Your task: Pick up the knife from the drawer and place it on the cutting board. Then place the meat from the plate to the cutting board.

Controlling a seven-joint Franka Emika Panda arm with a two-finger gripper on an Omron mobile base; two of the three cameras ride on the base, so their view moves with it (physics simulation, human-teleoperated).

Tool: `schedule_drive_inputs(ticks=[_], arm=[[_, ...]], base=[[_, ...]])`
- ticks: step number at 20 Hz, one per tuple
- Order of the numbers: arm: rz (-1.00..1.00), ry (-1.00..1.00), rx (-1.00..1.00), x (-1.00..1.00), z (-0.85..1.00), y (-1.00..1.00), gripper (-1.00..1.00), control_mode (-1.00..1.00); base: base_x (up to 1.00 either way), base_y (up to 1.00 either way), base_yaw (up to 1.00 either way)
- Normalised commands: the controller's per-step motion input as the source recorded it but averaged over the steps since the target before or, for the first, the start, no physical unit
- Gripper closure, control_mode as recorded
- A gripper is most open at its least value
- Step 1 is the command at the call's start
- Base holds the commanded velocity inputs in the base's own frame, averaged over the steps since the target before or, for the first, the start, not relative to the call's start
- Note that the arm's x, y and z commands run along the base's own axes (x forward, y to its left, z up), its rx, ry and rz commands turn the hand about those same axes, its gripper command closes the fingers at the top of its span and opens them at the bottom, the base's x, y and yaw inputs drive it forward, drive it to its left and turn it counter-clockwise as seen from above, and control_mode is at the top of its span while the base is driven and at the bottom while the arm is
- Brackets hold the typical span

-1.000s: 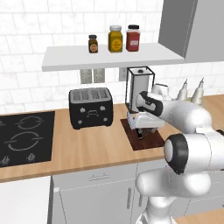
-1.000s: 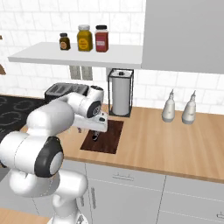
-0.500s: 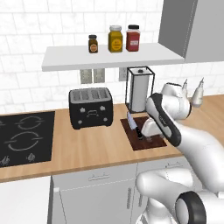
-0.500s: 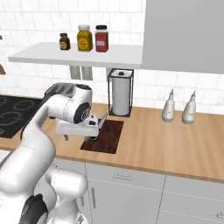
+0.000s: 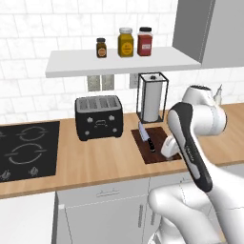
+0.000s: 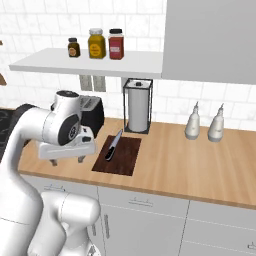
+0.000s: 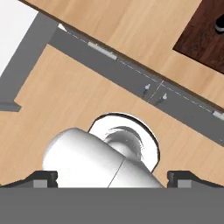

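The knife is laid diagonally on the cutting board by the counter's front edge, while the gripper is held wide open, empty.

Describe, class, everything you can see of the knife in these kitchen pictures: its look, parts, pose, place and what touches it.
The knife is small, with a silver-grey pointed blade and a short black handle. It lies flat on the dark reddish-brown cutting board, running roughly along the board's length, tip towards the wall and the paper towel holder, handle towards the counter's front edge. It sits near the board's toaster-side edge. Nothing but the board touches it; the hand is off to the side, open and empty.
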Motion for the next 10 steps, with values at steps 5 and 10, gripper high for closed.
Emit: schedule_drive_inputs(ticks=[5,10], arm=[[0.17,-0.09,0.0,-0.63,0.48,0.26,-1.0,-1.0],[0.1,-0.02,0.0,-0.44,0.07,0.27,-1.0,-1.0]], base=[[0.0,0.0,0.0],[0.0,0.0,0.0]])
